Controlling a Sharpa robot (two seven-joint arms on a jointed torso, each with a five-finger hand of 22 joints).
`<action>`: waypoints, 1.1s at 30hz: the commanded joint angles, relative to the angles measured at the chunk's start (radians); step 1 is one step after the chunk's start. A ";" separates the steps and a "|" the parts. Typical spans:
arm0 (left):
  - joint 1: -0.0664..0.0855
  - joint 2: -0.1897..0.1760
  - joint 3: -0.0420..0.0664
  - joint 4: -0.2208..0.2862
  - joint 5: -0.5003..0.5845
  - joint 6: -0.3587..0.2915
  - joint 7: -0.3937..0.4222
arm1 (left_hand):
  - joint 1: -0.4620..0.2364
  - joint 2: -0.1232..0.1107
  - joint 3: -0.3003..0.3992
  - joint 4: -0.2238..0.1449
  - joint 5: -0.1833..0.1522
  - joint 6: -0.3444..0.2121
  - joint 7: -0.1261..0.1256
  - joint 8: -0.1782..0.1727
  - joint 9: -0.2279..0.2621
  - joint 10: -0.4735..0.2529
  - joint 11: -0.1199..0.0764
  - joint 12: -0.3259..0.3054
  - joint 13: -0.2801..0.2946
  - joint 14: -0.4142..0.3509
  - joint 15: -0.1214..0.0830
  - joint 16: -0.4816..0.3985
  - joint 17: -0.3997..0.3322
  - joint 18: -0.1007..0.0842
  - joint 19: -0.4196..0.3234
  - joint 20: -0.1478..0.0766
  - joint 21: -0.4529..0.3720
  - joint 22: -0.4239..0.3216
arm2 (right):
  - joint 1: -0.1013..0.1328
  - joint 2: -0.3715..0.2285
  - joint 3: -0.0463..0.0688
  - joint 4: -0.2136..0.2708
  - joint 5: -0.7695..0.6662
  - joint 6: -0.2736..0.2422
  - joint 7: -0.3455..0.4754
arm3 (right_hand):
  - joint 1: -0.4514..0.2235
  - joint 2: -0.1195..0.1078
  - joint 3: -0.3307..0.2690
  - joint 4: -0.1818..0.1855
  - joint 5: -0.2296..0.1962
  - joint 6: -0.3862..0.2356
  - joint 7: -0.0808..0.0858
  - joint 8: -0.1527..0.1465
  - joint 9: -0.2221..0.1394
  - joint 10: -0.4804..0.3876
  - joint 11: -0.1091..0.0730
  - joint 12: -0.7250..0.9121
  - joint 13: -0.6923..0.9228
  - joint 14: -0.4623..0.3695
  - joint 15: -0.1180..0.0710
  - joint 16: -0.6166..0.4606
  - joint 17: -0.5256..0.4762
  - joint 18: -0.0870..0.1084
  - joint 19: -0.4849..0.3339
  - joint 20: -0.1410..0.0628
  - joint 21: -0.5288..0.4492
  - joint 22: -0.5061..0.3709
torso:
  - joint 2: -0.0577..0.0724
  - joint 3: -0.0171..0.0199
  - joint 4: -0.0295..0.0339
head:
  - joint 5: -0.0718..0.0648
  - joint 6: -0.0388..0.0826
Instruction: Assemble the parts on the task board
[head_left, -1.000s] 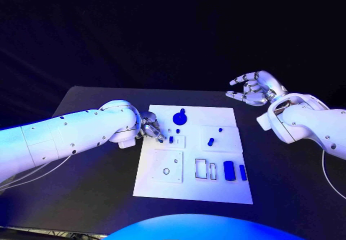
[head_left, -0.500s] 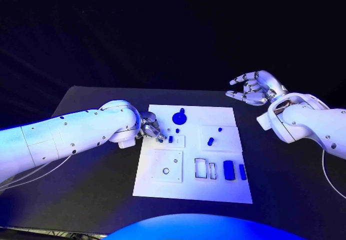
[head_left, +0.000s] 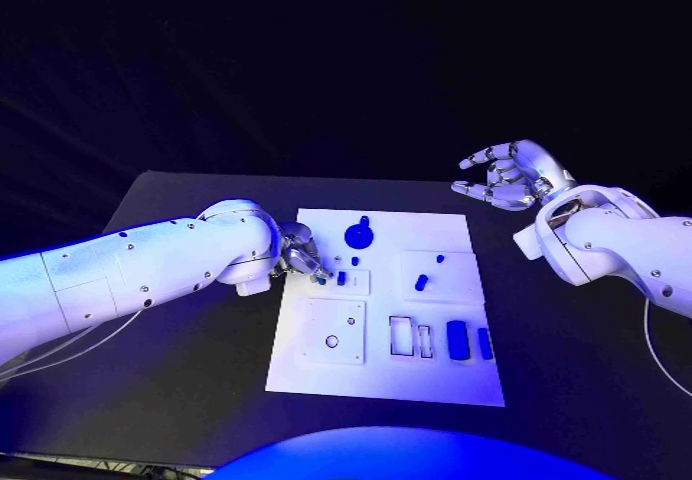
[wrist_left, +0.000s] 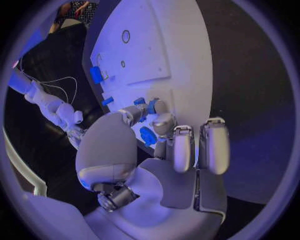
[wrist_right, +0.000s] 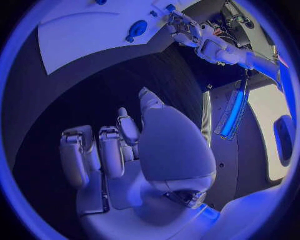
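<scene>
A small blue part (wrist_left: 152, 106) sits pinched in the fingers (wrist_left: 164, 122) of the left hand (head_left: 300, 252) at the task board's (head_left: 433, 385) left edge.

The pinched part hangs just over the board's upper-left area, the small sockets and loose blue pieces lying toward three o'clock of it, its long axis too small to tell. The right hand (head_left: 508, 176) hovers well apart at one o'clock of the board, over the table (head_left: 173, 340), fingers loosely curled and grasping nothing; the left hand looks far nearer the work.
</scene>
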 joint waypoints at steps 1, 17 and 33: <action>-0.001 0.001 0.000 0.001 -0.002 0.010 0.003 | 0.010 0.013 -0.007 0.000 -0.001 0.004 0.001 -0.001 0.002 0.005 -0.002 0.005 0.000 0.099 -0.005 0.004 0.237 -0.014 0.005 -0.001 0.005 0.059 | 0.000 0.001 0.000 0.000 -0.006 0.005 0.010 | -0.010 -0.001 0.007 0.000 0.006 0.006 -0.001 0.002 -0.002 0.003 -0.002 0.001 -0.001 0.081 -0.010 -0.003 0.164 -0.007 0.105 -0.007 0.004 0.263 | 0.000 -0.0003 0.0000 | 0.000 -0.001; -0.001 -0.005 0.001 0.007 -0.007 0.019 0.002 | 0.034 0.022 0.001 -0.009 0.005 -0.001 -0.001 -0.004 0.004 0.005 -0.004 0.005 0.002 0.099 -0.007 0.004 0.237 -0.014 0.005 -0.003 0.005 0.059 | 0.000 0.003 0.000 -0.002 -0.006 0.005 0.011 | -0.010 -0.001 0.007 0.000 0.006 0.006 -0.001 0.002 -0.002 0.003 -0.002 0.001 -0.001 0.081 -0.010 -0.003 0.164 -0.007 0.105 -0.007 0.004 0.263 | 0.000 0.0005 -0.0003 | 0.001 -0.004; -0.001 -0.003 0.001 0.006 0.003 0.017 0.002 | 0.002 0.015 -0.035 0.030 -0.003 0.006 0.003 -0.003 0.008 0.005 0.000 0.005 0.002 0.099 -0.004 0.004 0.238 -0.015 0.005 -0.002 0.005 0.060 | 0.000 0.004 0.000 -0.003 -0.006 0.005 0.011 | -0.010 -0.001 0.007 0.000 0.006 0.006 -0.001 0.002 -0.002 0.003 -0.002 0.001 -0.001 0.081 -0.010 -0.003 0.164 -0.007 0.105 -0.007 0.004 0.263 | 0.000 0.0015 -0.0006 | 0.000 -0.005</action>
